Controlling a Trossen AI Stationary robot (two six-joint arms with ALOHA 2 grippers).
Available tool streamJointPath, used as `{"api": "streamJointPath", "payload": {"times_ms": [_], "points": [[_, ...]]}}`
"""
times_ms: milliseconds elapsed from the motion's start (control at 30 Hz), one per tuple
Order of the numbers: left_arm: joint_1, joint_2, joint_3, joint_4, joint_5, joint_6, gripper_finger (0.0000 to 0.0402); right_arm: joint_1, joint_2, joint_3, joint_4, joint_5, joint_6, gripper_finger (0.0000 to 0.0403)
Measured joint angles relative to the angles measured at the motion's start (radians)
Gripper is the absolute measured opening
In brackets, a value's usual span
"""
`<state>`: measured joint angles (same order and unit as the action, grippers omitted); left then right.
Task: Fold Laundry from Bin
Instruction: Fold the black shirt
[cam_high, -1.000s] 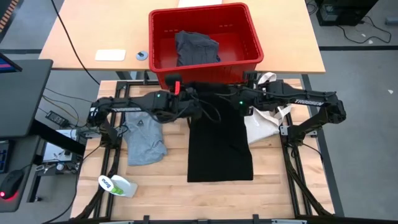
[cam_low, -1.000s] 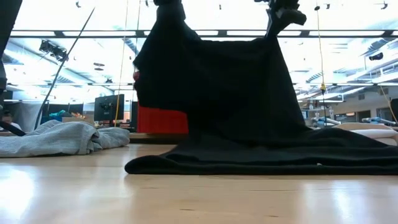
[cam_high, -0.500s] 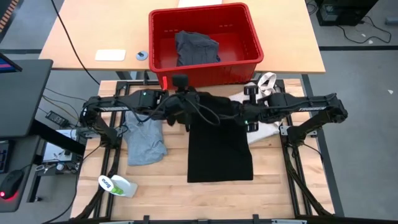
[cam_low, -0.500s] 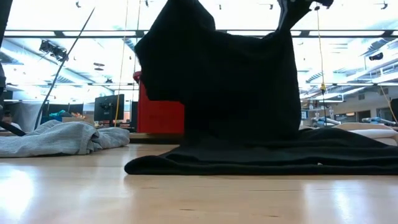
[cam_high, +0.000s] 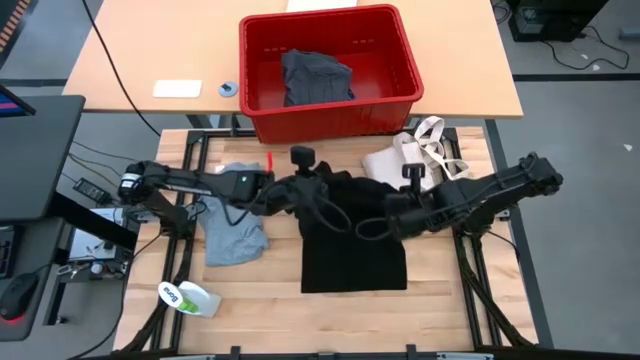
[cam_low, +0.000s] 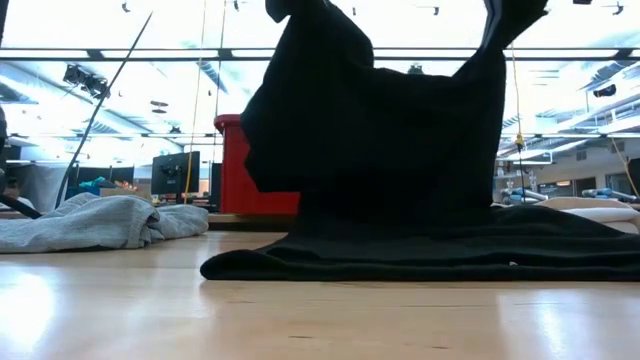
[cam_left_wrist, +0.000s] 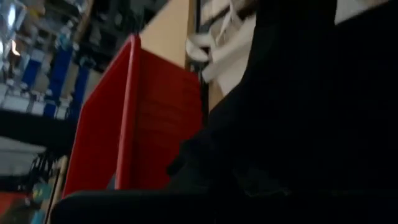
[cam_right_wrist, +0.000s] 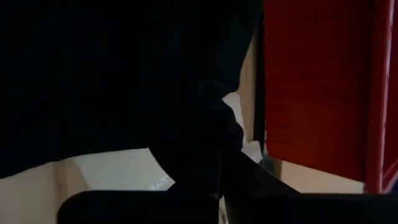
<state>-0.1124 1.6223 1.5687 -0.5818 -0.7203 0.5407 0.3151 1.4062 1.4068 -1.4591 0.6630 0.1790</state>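
Observation:
The large black garment lies on the wooden table with its far part lifted. In the low view that part hangs as a wide black sheet. My left gripper is shut on the sheet's left top corner and my right gripper on its right top corner. The light grey T-shirt lies crumpled on the table to the left. The red bin stands on the far table with a grey garment inside. My left gripper pinches the black garment's lifted edge at its left corner, slanting down from the table's left. The cloth hangs below the fingers, and its lower part rests on the table. The cloth itself hides the fingertips. My right gripper pinches a bunched bit of the black garment's lifted edge at the right corner, slanting down from the table's right. The cloth hangs below it, sagging between the two grips, with the near part flat on the table.
A cream tote bag lies at the table's far right, just behind my right arm. A white and green bottle lies near the front left corner. Bare wood shows along the near edge.
Both grippers have moved from beside the bin toward the table's near edge and sunk a little, still shut on the black garment's far edge. That edge has been carried over the part lying on the table, which has stayed in place. The right gripper has gone farther.

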Motion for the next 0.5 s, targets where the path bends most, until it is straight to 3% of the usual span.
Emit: {"api": "streamJointPath", "payload": {"times_ms": [233,500], "points": [[-0.054,-0.064,-0.148,0.202,0.046,0.015,0.0008,0.13,-0.029,-0.045,0.007,0.043,0.148,0.0008],[-0.104,-0.065,-0.186,0.205,0.051,-0.048,0.0008,0.221,-0.024,-0.123,0.03,0.024,0.263,0.001]]}}
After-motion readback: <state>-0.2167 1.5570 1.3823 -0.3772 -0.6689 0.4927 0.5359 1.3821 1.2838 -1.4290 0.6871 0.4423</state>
